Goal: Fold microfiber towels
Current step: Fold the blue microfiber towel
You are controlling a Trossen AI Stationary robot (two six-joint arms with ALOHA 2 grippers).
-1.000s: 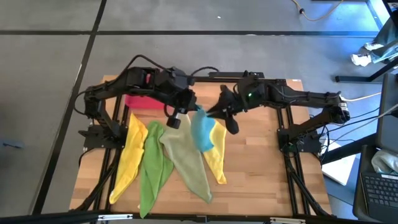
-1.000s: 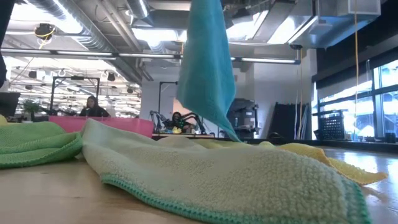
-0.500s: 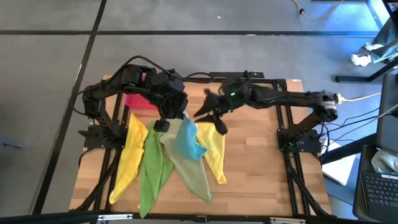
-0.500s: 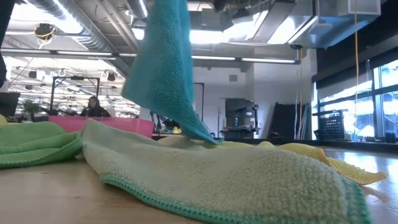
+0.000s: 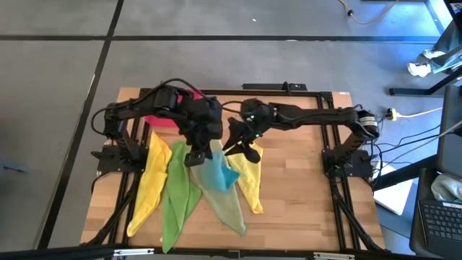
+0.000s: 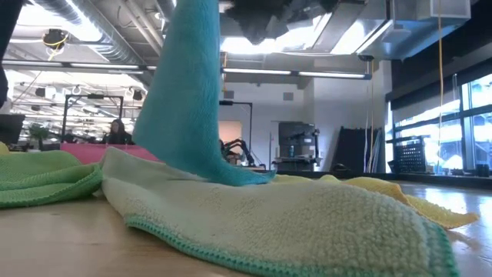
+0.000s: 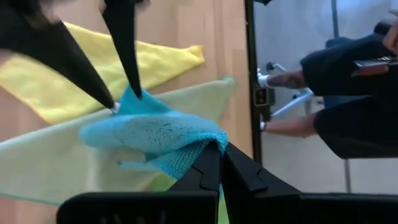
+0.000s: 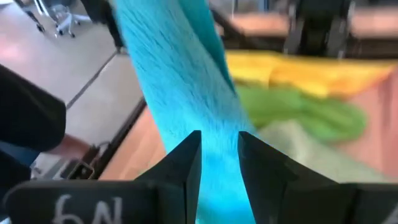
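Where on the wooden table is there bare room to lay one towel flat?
The bare wooden table right of the yellow microfiber towel is the largest free patch, up to the right edge. The middle is crowded: the pale olive-green towel, bright green towel and second yellow towel overlap, with the teal towel held above them.
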